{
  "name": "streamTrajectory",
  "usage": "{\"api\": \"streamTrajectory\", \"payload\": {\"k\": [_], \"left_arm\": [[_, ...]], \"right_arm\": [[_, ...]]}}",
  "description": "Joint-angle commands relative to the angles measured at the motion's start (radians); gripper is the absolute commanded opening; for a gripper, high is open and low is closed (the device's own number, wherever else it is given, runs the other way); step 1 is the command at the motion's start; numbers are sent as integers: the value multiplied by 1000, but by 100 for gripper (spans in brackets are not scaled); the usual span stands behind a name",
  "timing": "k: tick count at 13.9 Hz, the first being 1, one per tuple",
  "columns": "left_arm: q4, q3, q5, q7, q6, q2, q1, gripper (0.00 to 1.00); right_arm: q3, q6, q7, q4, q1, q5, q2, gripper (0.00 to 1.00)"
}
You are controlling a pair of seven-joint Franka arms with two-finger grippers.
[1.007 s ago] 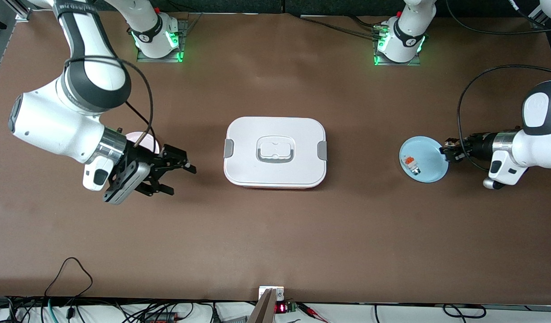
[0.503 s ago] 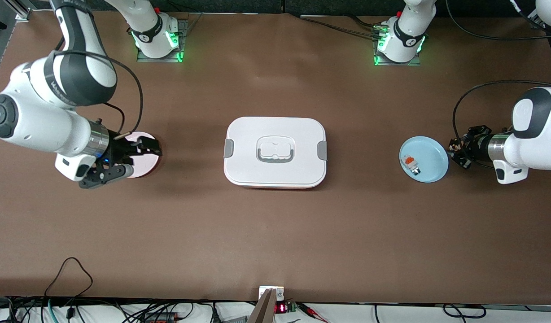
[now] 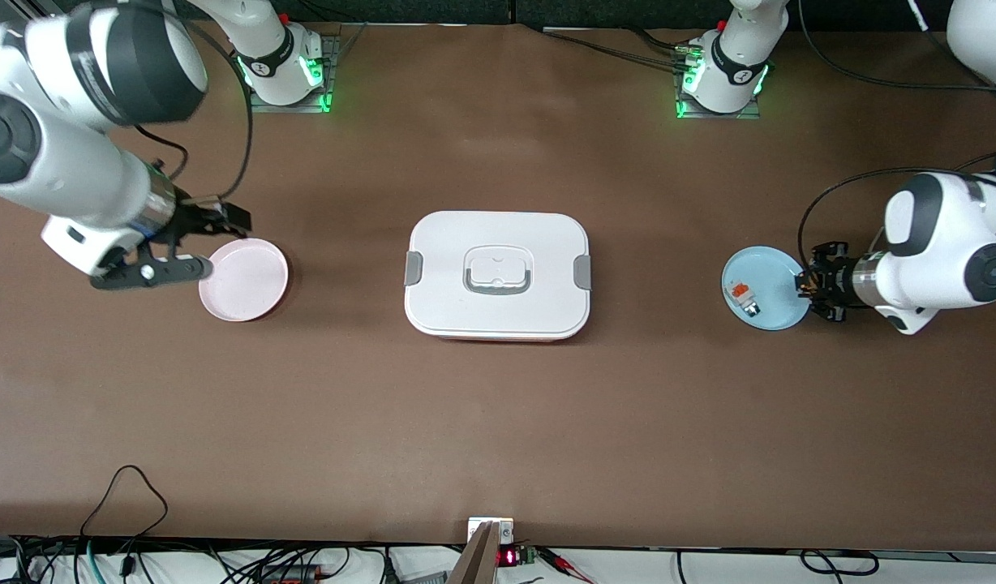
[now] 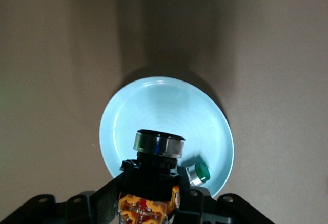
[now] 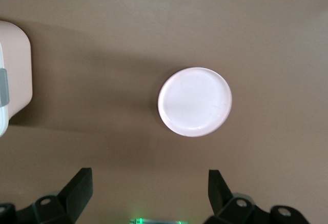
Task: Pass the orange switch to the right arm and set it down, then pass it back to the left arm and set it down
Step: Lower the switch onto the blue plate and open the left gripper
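The orange switch (image 4: pixel 155 158), black with orange markings and a dark cylindrical end, sits between the fingers of my left gripper (image 4: pixel 152 196), which is shut on it. In the front view the left gripper (image 3: pixel 817 284) hangs over the rim of a light blue plate (image 3: pixel 778 280) at the left arm's end of the table. My right gripper (image 3: pixel 208 243) is open and empty over the edge of a pink plate (image 3: pixel 246 284) at the right arm's end. The white box (image 3: pixel 498 312) with grey latches stands shut in the middle of the table, between the two arms.
A small white-grey piece with an orange top (image 3: pixel 742 296) lies in the blue plate. The right wrist view shows the pink plate (image 5: pixel 195 101) with nothing on it and a corner of the box (image 5: pixel 13 75). Brown table stretches on the camera side of the box.
The right arm has pulled back from near the box to the pink plate's edge, its gripper staying open. The left arm has swung round while its gripper stays by the blue plate, shut on the switch.
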Motion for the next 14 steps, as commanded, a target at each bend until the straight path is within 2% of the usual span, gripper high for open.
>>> {"api": "streamTrajectory", "payload": {"k": [1, 3, 5, 9, 11, 12, 13, 14], "left_arm": [[-19, -3, 48, -105, 47, 36, -6, 9], [-21, -3, 77, -157, 59, 70, -12, 10], [-19, -3, 145, -239, 75, 122, -14, 10], [-16, -3, 229, -330, 76, 172, -20, 12], [-16, -3, 229, -333, 73, 172, -20, 19], [-16, -3, 229, -329, 72, 170, -20, 34], [-11, -5, 229, -321, 69, 168, -20, 94], [-8, -6, 229, -318, 64, 162, -18, 100]], "right_arm": [[-36, -43, -14, 74, -61, -9, 6, 100], [-24, -20, -75, 62, -130, -15, 6, 100], [-23, 18, -95, 25, -158, -15, -37, 100], [-28, -74, -77, -13, -161, -2, -105, 100], [-40, 25, -89, -56, -181, -3, -114, 100], [-37, 99, -95, -84, -213, -2, -114, 100], [-36, 127, -107, -96, -216, 2, -114, 100], [-30, 109, -94, -95, -212, 4, -120, 100]]}}
